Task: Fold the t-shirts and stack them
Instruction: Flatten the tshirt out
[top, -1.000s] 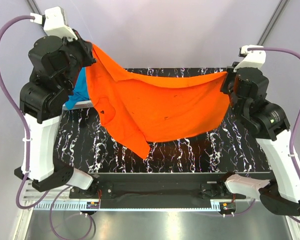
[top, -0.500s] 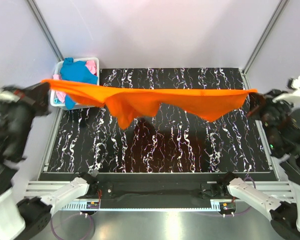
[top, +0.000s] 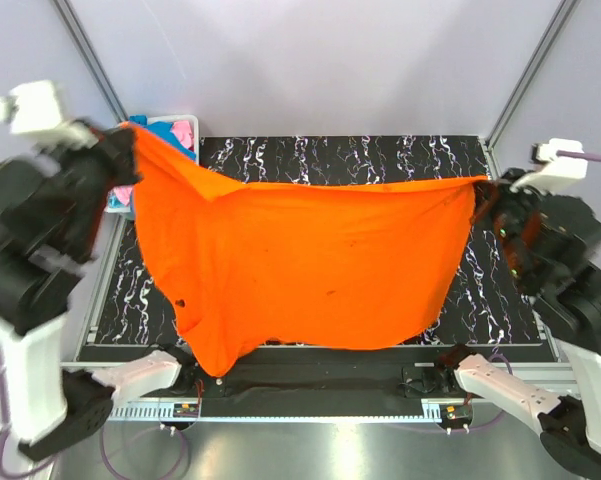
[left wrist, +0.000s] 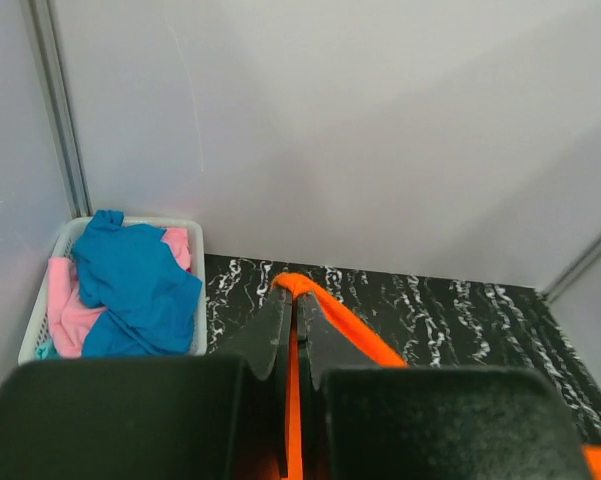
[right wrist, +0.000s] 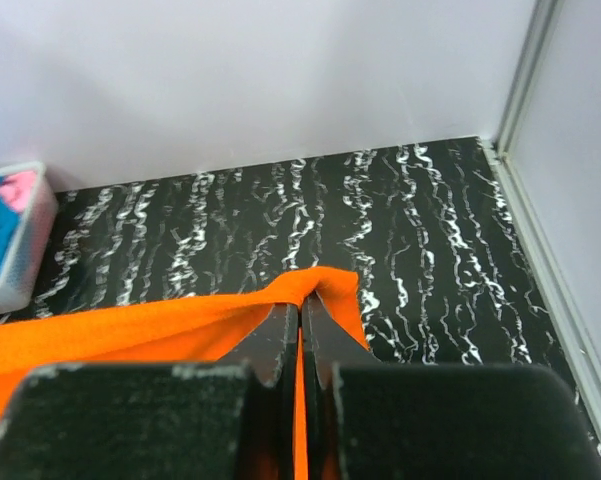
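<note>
Currently the bright orange cloth t-shirt (top: pixel 300 270) hangs spread above the black marbled worktop (top: pixel 380 160), one top corner pinched in the closed left claw (left wrist: pixel 295 300), the other in the closed right claw (right wrist: pixel 300 312). Each grip holds only a thin fold; a sharp tug could slip a corner free, dropping the shirt crumpled.

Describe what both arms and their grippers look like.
The left arm and right arm have blocky white shells, black joint housings and trailing purple cables. The left gripper and right gripper have thin black fingers.
</note>
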### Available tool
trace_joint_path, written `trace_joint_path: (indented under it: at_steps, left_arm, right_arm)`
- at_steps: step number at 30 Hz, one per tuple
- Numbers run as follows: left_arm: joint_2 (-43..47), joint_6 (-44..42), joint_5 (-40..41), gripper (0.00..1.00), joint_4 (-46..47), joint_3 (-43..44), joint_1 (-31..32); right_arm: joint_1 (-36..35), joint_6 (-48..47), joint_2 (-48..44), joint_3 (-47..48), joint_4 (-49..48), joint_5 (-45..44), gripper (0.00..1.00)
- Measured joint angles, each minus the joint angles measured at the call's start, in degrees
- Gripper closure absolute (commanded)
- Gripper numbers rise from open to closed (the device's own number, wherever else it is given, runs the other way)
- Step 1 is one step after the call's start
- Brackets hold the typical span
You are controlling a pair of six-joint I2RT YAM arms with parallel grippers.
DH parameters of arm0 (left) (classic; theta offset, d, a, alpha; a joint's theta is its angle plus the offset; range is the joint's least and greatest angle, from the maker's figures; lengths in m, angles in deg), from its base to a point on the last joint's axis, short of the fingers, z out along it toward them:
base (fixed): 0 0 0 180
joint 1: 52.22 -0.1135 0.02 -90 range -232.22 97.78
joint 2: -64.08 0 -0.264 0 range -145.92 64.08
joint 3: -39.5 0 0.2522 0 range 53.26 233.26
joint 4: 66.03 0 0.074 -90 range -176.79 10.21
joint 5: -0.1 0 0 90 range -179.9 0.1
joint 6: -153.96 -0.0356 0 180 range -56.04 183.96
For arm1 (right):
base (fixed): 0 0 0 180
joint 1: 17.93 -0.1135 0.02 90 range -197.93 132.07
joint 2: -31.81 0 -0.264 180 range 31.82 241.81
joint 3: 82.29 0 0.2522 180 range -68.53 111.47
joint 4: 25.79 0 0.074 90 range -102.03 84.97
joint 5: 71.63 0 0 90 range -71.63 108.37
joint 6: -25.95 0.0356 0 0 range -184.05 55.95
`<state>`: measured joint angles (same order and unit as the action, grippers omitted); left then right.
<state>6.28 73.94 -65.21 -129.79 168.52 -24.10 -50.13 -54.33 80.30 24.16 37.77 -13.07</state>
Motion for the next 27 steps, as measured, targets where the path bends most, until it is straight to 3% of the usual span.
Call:
trace_joint_path:
  at_steps: [7,11,15,27]
  left_arm:
    - [-19.2,-1.2,2.9,1.0,2.5,6.4,0.0]
    - [-23.8,-2.2,4.0,1.0,2.3,8.5,0.0]
    - [-21.3,-2.5,4.9,1.0,2.2,8.1,0.0]
    - [1.3,-2.4,6.5,1.0,3.1,-2.4,0.0]
  right_arm:
    - [0.0,-3.6,8.5,-1.8,-6.2,-4.1,1.0]
    - [0.0,-5.5,11.7,-1.4,-7.0,-4.8,1.0]
    - [0.0,-6.1,10.9,-0.1,-7.1,-4.9,1.0]
    - [0.0,-4.5,0.3,0.9,-4.6,-1.7,1.0]
